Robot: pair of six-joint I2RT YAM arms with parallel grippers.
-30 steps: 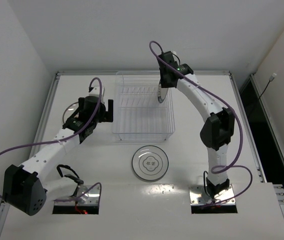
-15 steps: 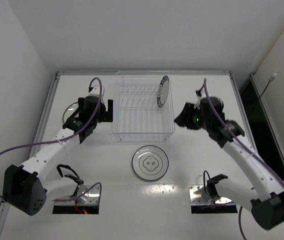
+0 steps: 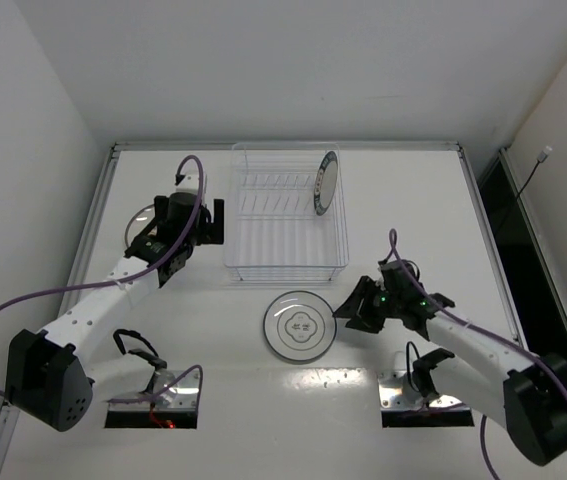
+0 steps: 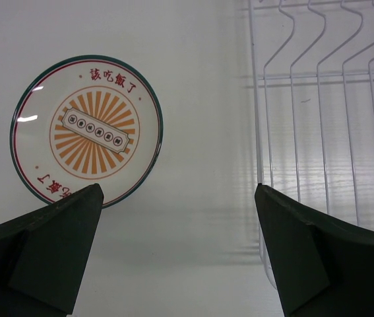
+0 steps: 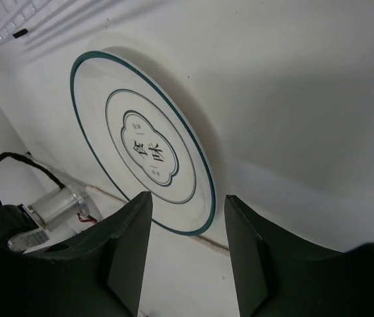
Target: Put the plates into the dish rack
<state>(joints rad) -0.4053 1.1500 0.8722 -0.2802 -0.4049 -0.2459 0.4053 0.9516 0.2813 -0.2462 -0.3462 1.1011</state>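
The clear dish rack (image 3: pixel 285 240) stands at the table's middle back. The blue-rimmed plate (image 3: pixel 326 184) stands upright in its right back slot. The thin-rimmed plate with a central motif (image 3: pixel 300 325) lies flat in front of the rack, and it also shows in the right wrist view (image 5: pixel 140 142). My right gripper (image 3: pixel 348 308) is open at that plate's right rim (image 5: pixel 187 201), empty. The orange sunburst plate (image 4: pixel 86 129) lies flat left of the rack, mostly hidden under my left arm in the top view (image 3: pixel 139 220). My left gripper (image 3: pixel 215 222) is open and empty between it and the rack wall (image 4: pixel 178 191).
The rack's wire bars (image 4: pixel 318 132) fill the right of the left wrist view. Purple cables loop off both arms. Two base cut-outs (image 3: pixel 153 405) (image 3: pixel 425 398) with loose wires sit at the near edge. Raised rails (image 3: pixel 93 230) bound the table.
My right arm let go of the blue-rimmed plate in the rack and swung forward and down to the right rim of the motif plate. The left arm has not moved.
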